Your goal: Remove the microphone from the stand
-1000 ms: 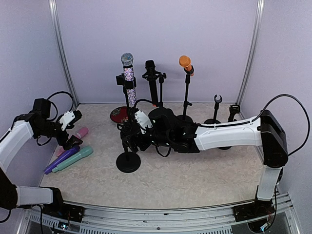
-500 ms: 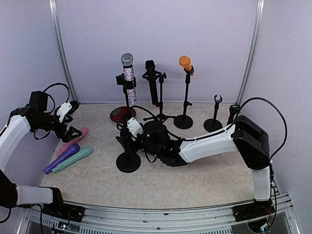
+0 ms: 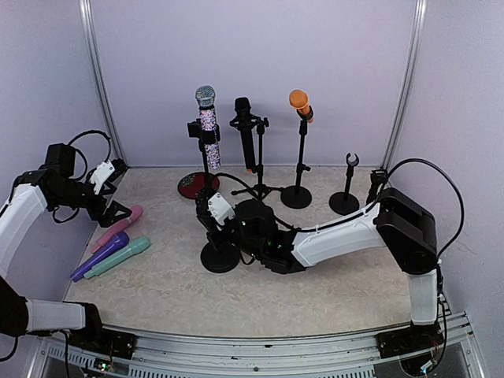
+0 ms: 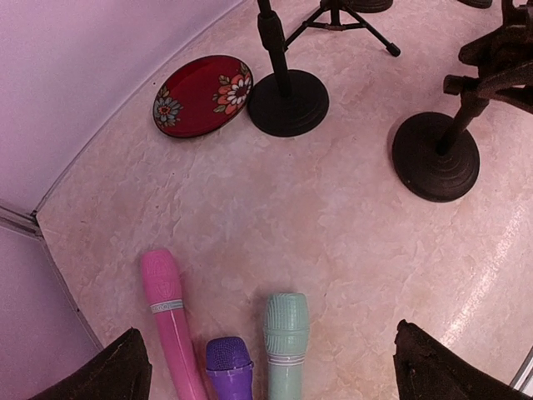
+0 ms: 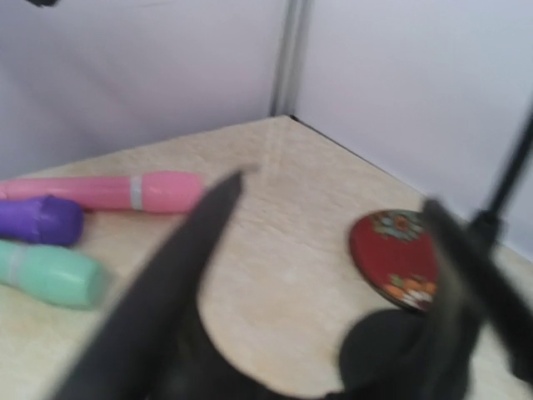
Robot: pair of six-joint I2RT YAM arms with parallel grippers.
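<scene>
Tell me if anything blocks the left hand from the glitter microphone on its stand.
Nothing visible does. The open left hand hangs left of the glitter microphone; only the red plate lies flat beside the base of its stand.

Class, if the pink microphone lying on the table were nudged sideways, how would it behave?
The pink microphone looks round and smooth, so it would probably roll. Its hard-looking body should stay stiff. The purple microphone beside it might stop it.

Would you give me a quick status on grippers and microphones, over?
Left gripper open over loose microphones. Right gripper at bare front stand, grip unclear. On back stands: glitter microphone, black microphone, orange microphone. None obstructed.
</scene>
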